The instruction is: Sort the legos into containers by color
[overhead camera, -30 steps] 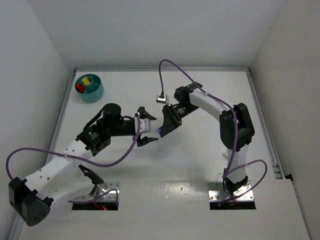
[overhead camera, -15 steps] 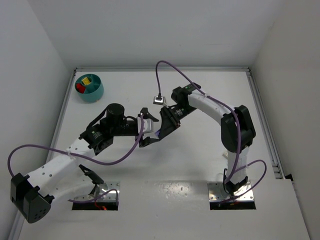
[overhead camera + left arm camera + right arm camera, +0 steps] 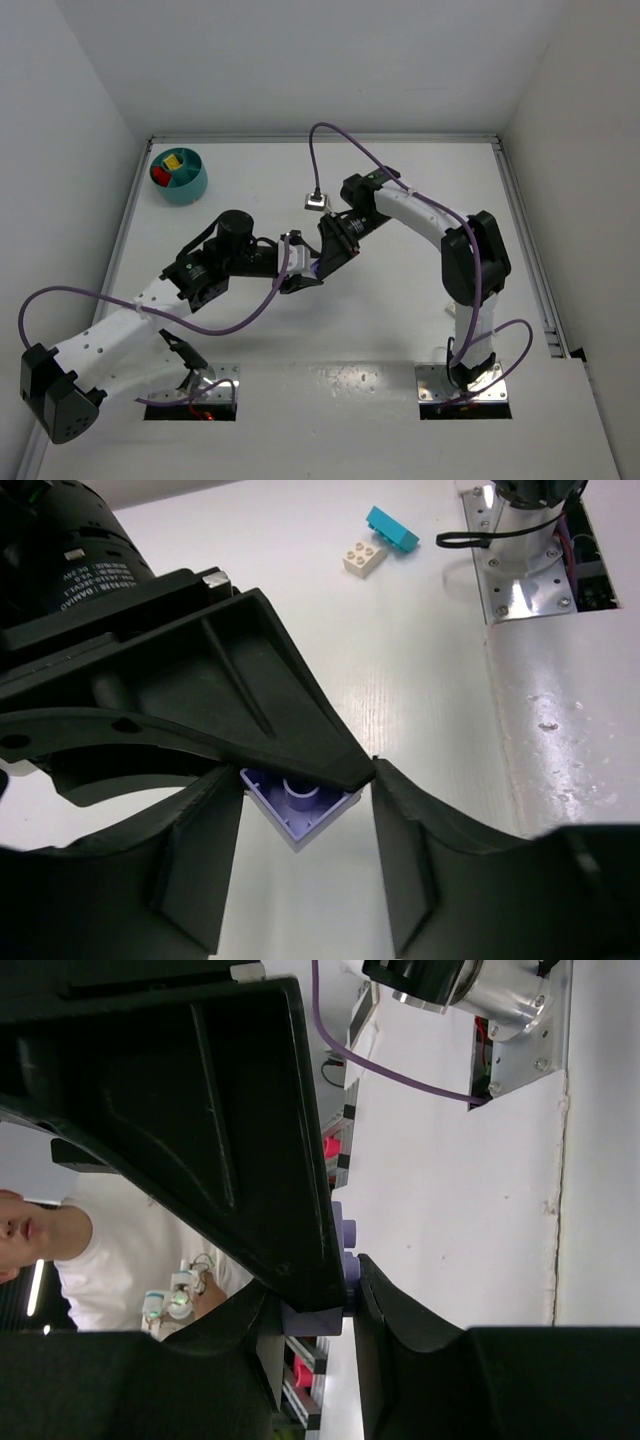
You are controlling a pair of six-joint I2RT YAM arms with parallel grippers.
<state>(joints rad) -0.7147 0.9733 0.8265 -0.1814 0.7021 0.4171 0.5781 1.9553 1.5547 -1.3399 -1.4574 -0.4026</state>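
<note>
My right gripper (image 3: pixel 325 258) is shut on a purple lego (image 3: pixel 316 266) and holds it above the middle of the table. In the right wrist view the lego (image 3: pixel 318 1322) sits pinched between my right gripper's (image 3: pixel 318 1295) fingers. My left gripper (image 3: pixel 304 264) is open, with one finger on each side of the lego. In the left wrist view the lego (image 3: pixel 298 805) shows between my left gripper's (image 3: pixel 300 880) fingers, close to both. The teal bowl (image 3: pixel 190 185) stands at the far left and holds a red lego (image 3: pixel 160 178) and a yellow lego (image 3: pixel 173 160).
A cyan lego (image 3: pixel 392 528) and a cream lego (image 3: pixel 363 557) lie on the table near the right arm's base plate (image 3: pixel 525 575). A purple cable with a white connector (image 3: pixel 316 200) hangs by the right arm. White walls close in the table.
My left gripper has moved right and its fingers now straddle the purple lego. My right gripper has shifted slightly left toward it, still holding the lego.
</note>
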